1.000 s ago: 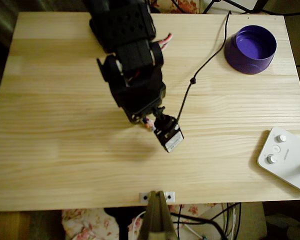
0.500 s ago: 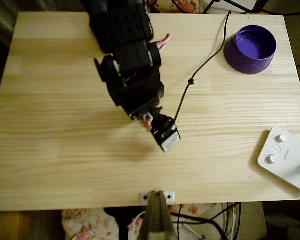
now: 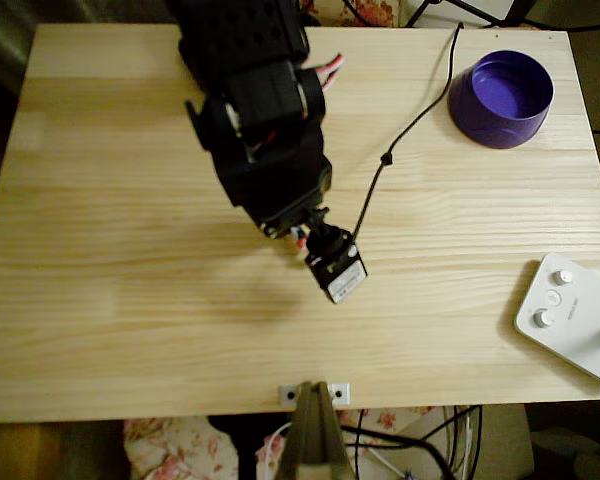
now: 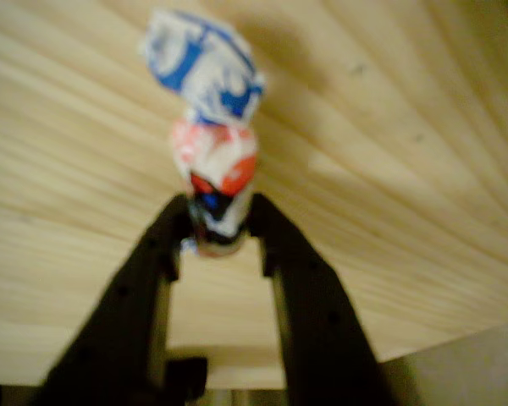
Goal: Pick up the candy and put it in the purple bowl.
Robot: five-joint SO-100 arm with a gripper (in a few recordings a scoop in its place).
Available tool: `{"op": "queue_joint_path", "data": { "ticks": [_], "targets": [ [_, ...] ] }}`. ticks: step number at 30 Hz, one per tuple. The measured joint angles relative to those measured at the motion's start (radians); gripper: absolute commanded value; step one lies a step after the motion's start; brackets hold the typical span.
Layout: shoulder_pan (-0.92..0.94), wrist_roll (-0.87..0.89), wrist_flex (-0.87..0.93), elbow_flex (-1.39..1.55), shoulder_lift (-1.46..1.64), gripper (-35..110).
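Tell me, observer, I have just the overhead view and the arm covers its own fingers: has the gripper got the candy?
Observer: Yes. In the wrist view the gripper is shut on the candy, pinching its lower end.
Operator: How does the sweet sit between the fingers?
Observer: Most of it sticks out past the fingertips: a red and white middle, then a blue and white twisted end farthest out.
Operator: Is it touching the table?
Observer: I cannot tell; the wrist view is blurred, with wood grain behind the candy.
Operator: I see the purple bowl at the table's far right corner. Is it near the candy?
Observer: The wrist view has bare wood around the candy.
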Motion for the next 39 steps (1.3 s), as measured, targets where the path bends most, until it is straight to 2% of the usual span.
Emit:
{"op": "queue_joint_path", "data": {
  "ticks": [6,23,33,39],
  "targets": [
    [0.02,0.015,0.08,-0.006,0.017,6],
    [0.009,0.015,0.437,-0.146,0.387,6],
    [-0.074,0.014,0.611,-0.23,0.569,6],
    [-0.218,0.057,0.686,-0.301,0.661,6]
  ]
}}
